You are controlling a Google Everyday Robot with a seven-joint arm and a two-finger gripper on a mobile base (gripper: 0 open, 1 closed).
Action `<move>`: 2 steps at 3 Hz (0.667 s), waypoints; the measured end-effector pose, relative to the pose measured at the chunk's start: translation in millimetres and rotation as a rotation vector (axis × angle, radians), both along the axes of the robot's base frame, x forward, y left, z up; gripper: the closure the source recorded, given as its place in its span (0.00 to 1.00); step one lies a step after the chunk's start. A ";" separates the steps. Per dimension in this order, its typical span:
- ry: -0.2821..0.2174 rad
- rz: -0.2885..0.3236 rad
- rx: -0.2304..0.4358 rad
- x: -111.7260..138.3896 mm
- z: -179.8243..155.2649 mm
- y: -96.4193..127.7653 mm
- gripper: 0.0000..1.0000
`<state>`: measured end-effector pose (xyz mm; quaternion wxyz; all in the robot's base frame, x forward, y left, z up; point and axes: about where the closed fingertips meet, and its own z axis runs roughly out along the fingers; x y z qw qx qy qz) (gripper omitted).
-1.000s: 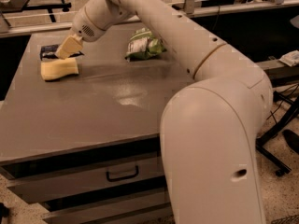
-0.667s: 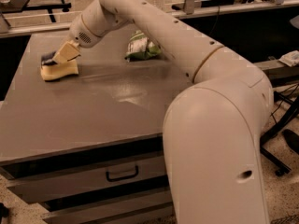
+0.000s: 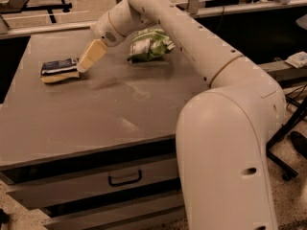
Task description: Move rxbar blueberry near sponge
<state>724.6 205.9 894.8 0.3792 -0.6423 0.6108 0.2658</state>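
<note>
The rxbar blueberry [image 3: 58, 65], a dark navy wrapper with light print, lies at the far left of the table. It rests against the back of the pale yellow sponge [image 3: 59, 76], touching it and seemingly partly on top of it. My gripper [image 3: 84, 66] hangs just to the right of both, its cream-yellow tip at the bar's right end. The arm reaches in from the right over the table. Whether the tip touches the bar I cannot tell.
A green-and-white snack bag [image 3: 149, 45] lies behind and to the right of the gripper. The grey table [image 3: 120, 123] has drawers at its front. My white arm and base fill the right side. Black stands are on the floor at right.
My gripper has drawn back to the right, off the sponge. The bar, partly covered before, now shows in full against the sponge.
</note>
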 end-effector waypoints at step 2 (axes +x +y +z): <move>-0.008 0.022 -0.021 0.0 0.6 -50.9 0.00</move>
